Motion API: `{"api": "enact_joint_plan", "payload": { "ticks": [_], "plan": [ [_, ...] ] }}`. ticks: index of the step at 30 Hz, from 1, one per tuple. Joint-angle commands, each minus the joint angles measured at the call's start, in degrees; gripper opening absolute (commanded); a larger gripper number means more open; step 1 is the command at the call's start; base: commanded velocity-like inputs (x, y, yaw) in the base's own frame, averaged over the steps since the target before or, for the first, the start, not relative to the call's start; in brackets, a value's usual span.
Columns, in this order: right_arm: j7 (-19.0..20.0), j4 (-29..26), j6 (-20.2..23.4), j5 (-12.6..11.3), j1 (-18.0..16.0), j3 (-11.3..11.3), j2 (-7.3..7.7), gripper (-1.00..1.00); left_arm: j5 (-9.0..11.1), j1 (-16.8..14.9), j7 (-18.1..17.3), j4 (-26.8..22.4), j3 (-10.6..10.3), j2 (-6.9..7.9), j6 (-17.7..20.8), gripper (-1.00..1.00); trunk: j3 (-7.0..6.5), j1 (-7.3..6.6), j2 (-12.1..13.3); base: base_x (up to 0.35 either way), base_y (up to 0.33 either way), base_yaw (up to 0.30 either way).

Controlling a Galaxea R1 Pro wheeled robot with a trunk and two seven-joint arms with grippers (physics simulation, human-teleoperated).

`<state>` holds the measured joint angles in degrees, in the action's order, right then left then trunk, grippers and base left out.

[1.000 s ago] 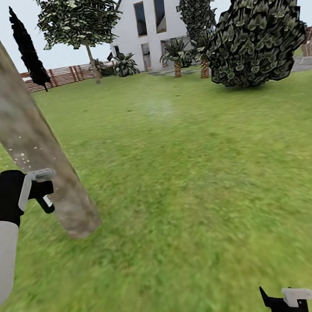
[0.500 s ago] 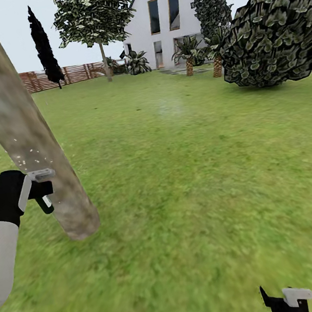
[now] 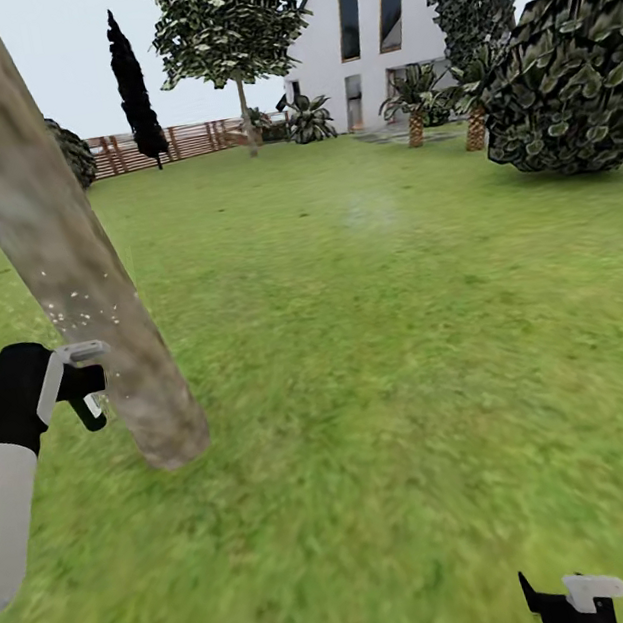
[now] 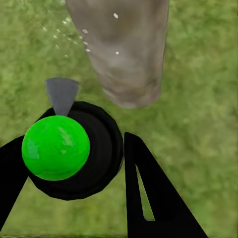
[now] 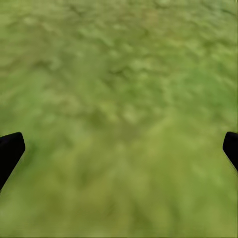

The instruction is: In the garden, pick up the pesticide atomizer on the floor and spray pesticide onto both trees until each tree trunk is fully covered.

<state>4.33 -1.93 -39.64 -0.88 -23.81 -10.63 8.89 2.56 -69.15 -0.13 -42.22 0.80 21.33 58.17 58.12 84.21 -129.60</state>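
My left gripper point(image 4: 74, 163) is clamped on the pesticide atomizer point(image 4: 64, 148): black fingers sit on both sides of its dark round body w/ the green ball on top. The grey nozzle points at the tree trunk point(image 3: 57, 243), which is my landmark. In the head view the left gripper point(image 3: 21, 395) sits just beside the trunk, low down near its foot, not touching it. Small white specks float on the trunk just above the nozzle, so I think spray is landing there.

My right gripper point(image 5: 119, 148) is spread wide w/ nothing in it. It hangs over the lawn point(image 3: 407, 336), well apart from the trunk.

Step in hand, I think: spraying this trunk, 1st or 2nd tree I can't tell. The specks are on a small low patch only. The trunk leans and goes up out of the top of the head view, so a lot looks unsprayed.

Next I prob. need to keep my grip tight, aim the nozzle higher up the trunk, and go round it to wet the far side.

Far behind the trunk are a fence point(image 3: 172, 142) and a white house point(image 3: 377, 37).
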Motion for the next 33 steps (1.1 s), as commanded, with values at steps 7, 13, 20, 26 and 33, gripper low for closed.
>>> {"api": "enact_joint_plan", "payload": {
  "ticks": [7, 13, 20, 26, 33],
  "plan": [
    [0.0, 0.0, 0.0, 0.0, 0.0, 0.0, -0.01, 1.0, 0.0, 4.5, 0.3, 0.9, 0.2, -0.07, -0.7, -1.0, 0.0, 0.0, 0.0, 0.223, -0.202, 0.056],
    [0.1, 0.0, 0.0, 0.0, 0.0, 0.0, -0.01, 1.0, -0.1, 9.3, 0.5, 0.6, 0.4, -0.07, -0.9, -1.0, 0.0, 0.0, 0.0, 0.246, -0.182, 0.0],
    [0.1, 0.0, 0.0, 0.0, 0.0, 0.0, -0.01, 1.0, -0.1, 9.6, 0.5, 0.7, 0.5, -0.24, -1.1, -1.0, 0.0, 0.0, 0.0, 0.011, -0.272, 0.151],
    [0.1, 0.0, 0.0, 0.1, 0.0, 0.0, -0.01, 1.0, 0.2, 11.7, 0.8, 1.7, 0.9, -0.18, -7.9, -1.0, 0.0, 0.0, 0.0, 0.0, -0.244, 0.215],
    [0.1, 0.0, 0.0, 0.0, 0.0, 0.0, -0.01, 1.0, 0.5, 13.2, 1.0, 2.2, 1.0, -0.4, -8.6, -1.0, 0.0, 0.0, 0.0, 0.025, -0.025, 0.135]
  ]
}}
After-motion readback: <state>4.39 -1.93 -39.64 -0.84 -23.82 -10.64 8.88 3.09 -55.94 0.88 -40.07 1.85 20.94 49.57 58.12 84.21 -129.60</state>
